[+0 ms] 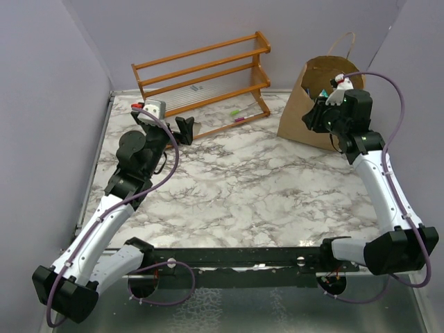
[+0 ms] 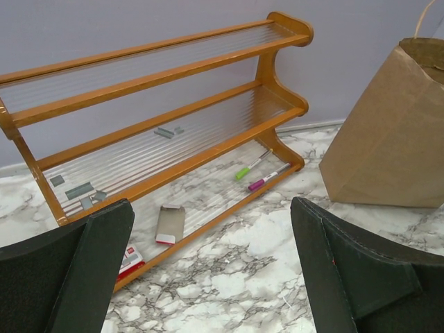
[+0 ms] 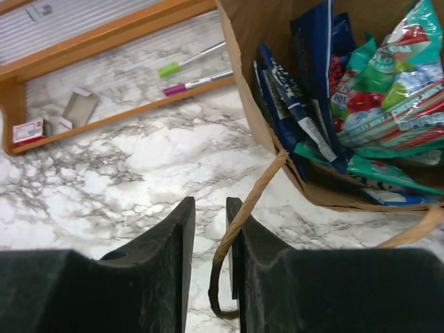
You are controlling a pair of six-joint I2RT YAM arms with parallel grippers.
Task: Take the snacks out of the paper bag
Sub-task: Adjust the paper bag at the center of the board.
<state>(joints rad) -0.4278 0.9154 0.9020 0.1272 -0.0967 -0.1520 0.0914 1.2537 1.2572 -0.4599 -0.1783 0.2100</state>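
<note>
Grey-veined marble tabletop [image 1: 243,187] carries a wooden shelf rack [image 1: 201,73] along the back and, far right, an upright brown paper bag [image 1: 298,118] with blue and teal-green foil snacks [image 3: 374,90] standing inside. Right fingers [image 3: 166,257] hover beside its rim, narrowly apart, the twisted handle [image 3: 253,194] running into the gap. Left fingers [image 2: 83,270] spread wide, empty

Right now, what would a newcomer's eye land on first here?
The brown paper bag, far right, stuffed with shiny blue and green snacks, with the right pincer just outside its mouth beside a handle loop. Then the orange wooden rack at the back, the left pincer open toward it.
</note>
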